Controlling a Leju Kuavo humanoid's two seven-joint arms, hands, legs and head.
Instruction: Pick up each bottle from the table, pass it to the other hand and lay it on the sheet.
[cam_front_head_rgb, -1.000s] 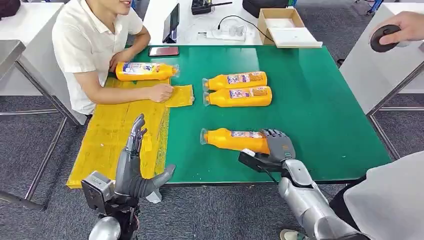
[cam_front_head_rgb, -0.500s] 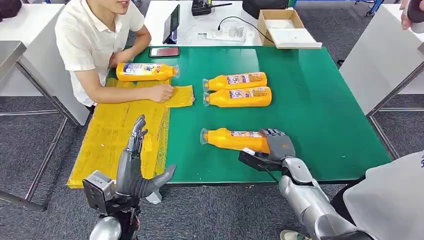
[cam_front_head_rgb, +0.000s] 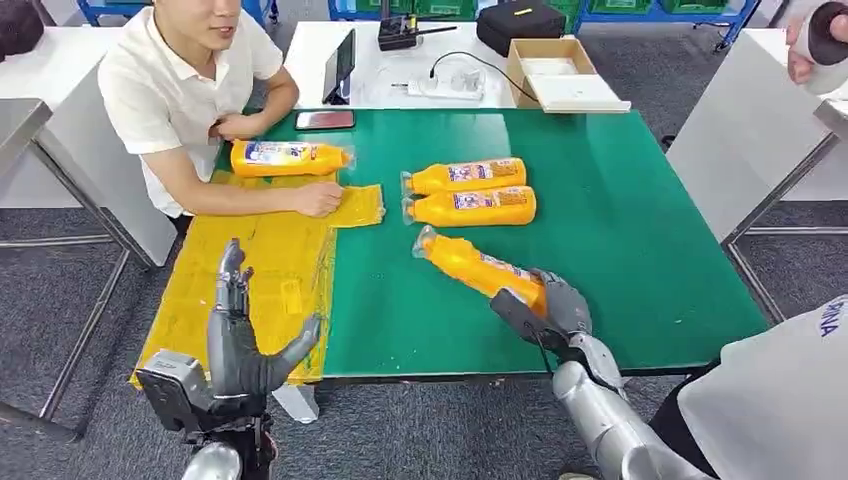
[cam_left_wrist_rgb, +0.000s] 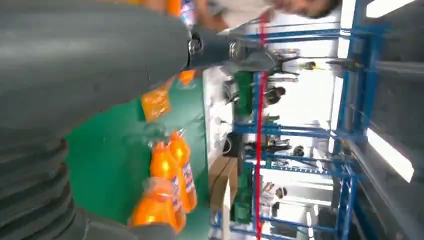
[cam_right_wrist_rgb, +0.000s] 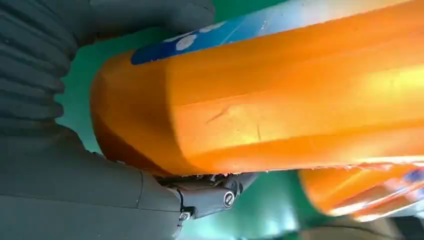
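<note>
My right hand (cam_front_head_rgb: 548, 302) grips the base end of an orange bottle (cam_front_head_rgb: 478, 266) near the front of the green table (cam_front_head_rgb: 640, 220); the bottle points cap-first toward the far left and is tilted up. Close up, the held bottle (cam_right_wrist_rgb: 270, 90) lies between thumb and fingers of my right hand (cam_right_wrist_rgb: 75, 165). Two more orange bottles (cam_front_head_rgb: 468, 176) (cam_front_head_rgb: 472, 206) lie side by side mid-table. Another bottle (cam_front_head_rgb: 285, 157) lies on the yellow sheet (cam_front_head_rgb: 250, 270) at the far left. My left hand (cam_front_head_rgb: 240, 340) stands open over the sheet's near edge, holding nothing.
A person in a white shirt (cam_front_head_rgb: 170, 90) sits at the table's left with a hand (cam_front_head_rgb: 318, 198) on the sheet. A phone (cam_front_head_rgb: 324, 120) lies at the far table edge. A cardboard box (cam_front_head_rgb: 565, 72) and cables sit on the white table behind. Another person's clothing (cam_front_head_rgb: 780, 400) is at lower right.
My right hand has lowered and swung the gripped bottle, its cap now pointing up and away to the left. The camera view has shifted slightly. My left hand stays open.
</note>
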